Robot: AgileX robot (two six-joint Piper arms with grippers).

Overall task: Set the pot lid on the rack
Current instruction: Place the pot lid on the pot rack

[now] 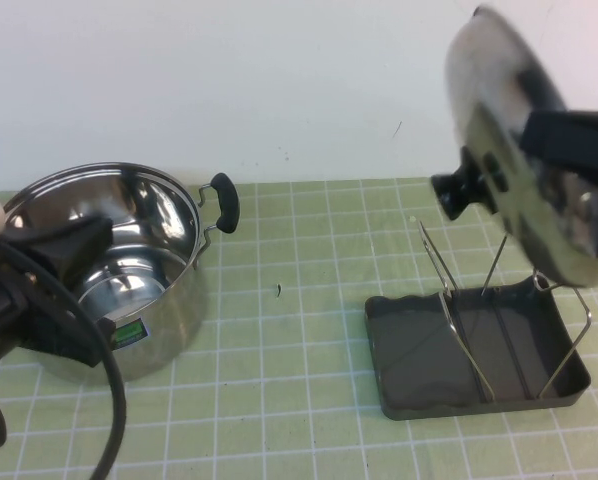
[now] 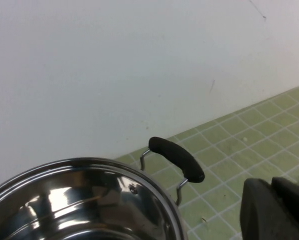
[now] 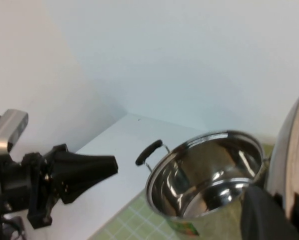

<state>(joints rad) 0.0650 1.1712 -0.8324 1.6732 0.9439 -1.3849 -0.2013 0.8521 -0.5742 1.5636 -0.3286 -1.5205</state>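
High view, right pincer (image 1: 554,140) gripping shiny domed pot lid (image 1: 499,110) above rack (image 1: 476,350), left pincer (image 1: 74,250) closed by pot (image 1: 169,300).

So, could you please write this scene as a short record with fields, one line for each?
pot lid: held on edge in the air above the rack, knob toward the pot
rack: on the table, no lid in it
pot: open, on the left
right gripper: shut on the lid
left gripper: at the pot's near rim

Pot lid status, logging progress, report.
Right gripper shut on pot lid, tilted on edge above rack. Left gripper parked by pot. Rack wires partly hidden behind lid.
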